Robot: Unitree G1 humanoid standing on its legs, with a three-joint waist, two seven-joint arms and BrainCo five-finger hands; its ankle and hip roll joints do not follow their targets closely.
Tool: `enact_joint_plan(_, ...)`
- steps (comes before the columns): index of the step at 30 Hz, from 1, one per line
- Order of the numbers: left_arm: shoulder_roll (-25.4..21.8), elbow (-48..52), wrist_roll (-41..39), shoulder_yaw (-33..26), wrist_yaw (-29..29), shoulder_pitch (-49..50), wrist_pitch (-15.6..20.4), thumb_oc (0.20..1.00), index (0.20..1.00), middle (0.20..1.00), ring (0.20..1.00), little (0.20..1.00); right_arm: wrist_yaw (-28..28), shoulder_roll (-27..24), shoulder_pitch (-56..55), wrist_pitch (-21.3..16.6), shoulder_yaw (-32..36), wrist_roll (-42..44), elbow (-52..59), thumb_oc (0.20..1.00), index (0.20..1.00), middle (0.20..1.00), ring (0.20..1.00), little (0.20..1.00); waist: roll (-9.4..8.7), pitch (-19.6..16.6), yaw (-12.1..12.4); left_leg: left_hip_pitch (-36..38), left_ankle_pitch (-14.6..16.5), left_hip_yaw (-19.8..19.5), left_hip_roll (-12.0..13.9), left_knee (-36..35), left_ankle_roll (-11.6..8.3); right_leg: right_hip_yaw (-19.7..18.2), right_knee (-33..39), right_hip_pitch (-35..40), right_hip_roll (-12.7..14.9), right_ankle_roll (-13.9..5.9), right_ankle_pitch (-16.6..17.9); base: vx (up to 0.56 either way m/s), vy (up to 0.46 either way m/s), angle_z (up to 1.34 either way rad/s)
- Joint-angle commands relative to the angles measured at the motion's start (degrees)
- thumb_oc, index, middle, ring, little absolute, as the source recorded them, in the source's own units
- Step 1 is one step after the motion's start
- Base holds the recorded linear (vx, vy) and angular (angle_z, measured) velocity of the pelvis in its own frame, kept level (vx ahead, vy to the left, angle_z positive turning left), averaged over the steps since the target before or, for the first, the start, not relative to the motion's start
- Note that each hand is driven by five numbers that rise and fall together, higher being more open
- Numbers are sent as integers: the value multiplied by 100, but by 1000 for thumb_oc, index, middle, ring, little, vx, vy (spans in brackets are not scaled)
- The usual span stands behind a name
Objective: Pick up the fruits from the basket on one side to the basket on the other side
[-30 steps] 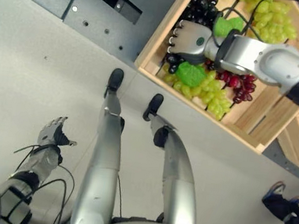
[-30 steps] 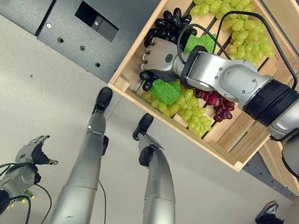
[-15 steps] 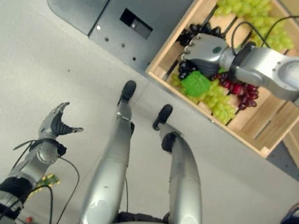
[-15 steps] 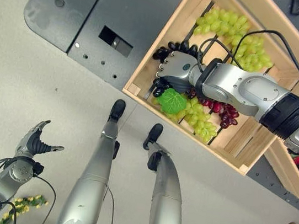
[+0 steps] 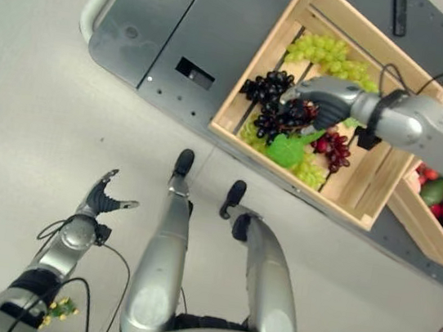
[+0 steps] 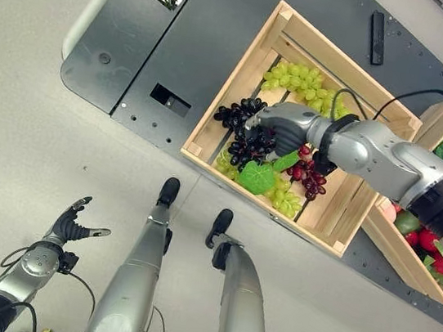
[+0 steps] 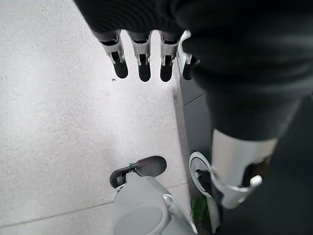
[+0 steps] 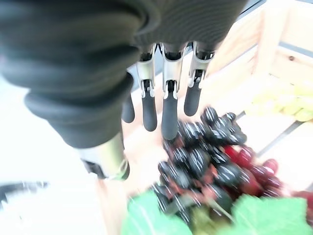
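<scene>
Since the frame a second ago your camera has swung, so more of the dark platform now shows, and your right hand has turned from lying flat over the fruit to reaching across it. That hand hangs over the black grape bunch in the wooden crate. In the right wrist view the fingers are nearly straight, pointing down toward the black grape bunch, with nothing clasped; whether the tips touch the fruit I cannot tell.

The black bunch lies against the crate's wall nearest the platform's slot. Red grapes sit just beside it, toward the middle of the crate. Green grapes lie along the far wall, and a second green bunch with a bright leaf rests by the near wall. A second crate stands beside the first, holding red and green produce.

Your left hand hangs low over the pale floor, well apart from both crates, fingers loosely spread and empty.
</scene>
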State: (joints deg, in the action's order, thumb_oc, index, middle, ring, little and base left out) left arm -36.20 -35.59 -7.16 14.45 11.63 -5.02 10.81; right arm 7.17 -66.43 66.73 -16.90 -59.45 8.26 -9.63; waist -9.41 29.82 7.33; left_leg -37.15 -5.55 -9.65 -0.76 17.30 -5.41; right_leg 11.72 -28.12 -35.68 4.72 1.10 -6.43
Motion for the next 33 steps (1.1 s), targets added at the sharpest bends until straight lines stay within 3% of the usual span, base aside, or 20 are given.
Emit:
enact_joint_plan(1, 59, 334, -345, -247, -162, 317, 386, 1000, 1000, 1000, 1000, 1000, 59, -389, -103, -245, 415, 960, 265, 200, 200, 200, 200, 200, 121, -3, -154, 81, 404, 228, -295, 409, 404, -83, 542, 222, 155, -582, 840, 22, -6, 3)
enact_joint_plan(6, -149, 902, -799, -375, -423, 367, 619, 1000, 1000, 1000, 1000, 1000, 253, -211, -1247, -228, 1758, 2048, 370, 200, 200, 200, 200, 200, 205, -3, -131, 520, 365, 216, -323, 189, 415, -56, 667, 631, 180, -600, 841, 24, -2, 2)
enact_joint_plan(11, -355, 1092, -993, -567, -580, 382, 705, 1000, 1000, 1000, 1000, 1000, 318, -59, -1874, -206, 2479, 2491, 348, 200, 200, 200, 200, 200, 259, -3, -89, 977, 360, 205, -322, -17, 411, -35, 830, 1091, 202, -632, 821, 32, 6, 4)
enact_joint_plan(18, -428, 1079, -936, -767, -557, 361, 743, 1000, 1000, 1000, 1000, 1000, 350, -318, -1983, -212, 2547, 2186, 531, 200, 200, 200, 200, 200, 269, -135, -74, 1158, 266, 142, -336, -227, 409, 21, 952, 1251, 240, -667, 841, 21, 5, 2)
enact_joint_plan(20, -446, 1114, -857, -765, -537, 369, 750, 1000, 1000, 1000, 1000, 1000, 286, -430, -1902, -237, 2495, 2024, 511, 382, 382, 382, 382, 382, 270, -126, -89, 1123, 271, 147, -343, -198, 419, 29, 962, 1236, 248, -664, 832, 3, 1, 2)
enact_joint_plan(21, -441, 1127, -856, -772, -536, 378, 746, 1000, 1000, 1000, 1000, 1000, 199, -517, -1869, -289, 2471, 1793, 536, 1000, 1000, 1000, 1000, 1000, 267, -115, -92, 1103, 271, 149, -349, -186, 418, 30, 968, 1222, 250, -662, 835, 5, 2, 3)
enact_joint_plan(28, -274, 1163, -766, -683, -513, 356, 749, 1000, 1000, 1000, 1000, 1000, 80, -507, -2093, -337, 2728, 1644, 616, 1000, 1000, 1000, 1000, 1000, 256, -87, -121, 1043, 280, 144, -351, -144, 408, 29, 924, 1149, 234, -644, 791, 13, -2, 1)
enact_joint_plan(33, -36, 1120, -841, -557, -491, 250, 735, 1000, 1000, 1000, 1000, 1000, 20, 107, -2863, -265, 3256, 1653, 494, 1000, 1000, 1000, 1000, 1000, 269, -227, -122, 1071, 342, 141, -360, -133, 415, -8, 948, 1211, 249, -633, 772, 28, -7, 2)
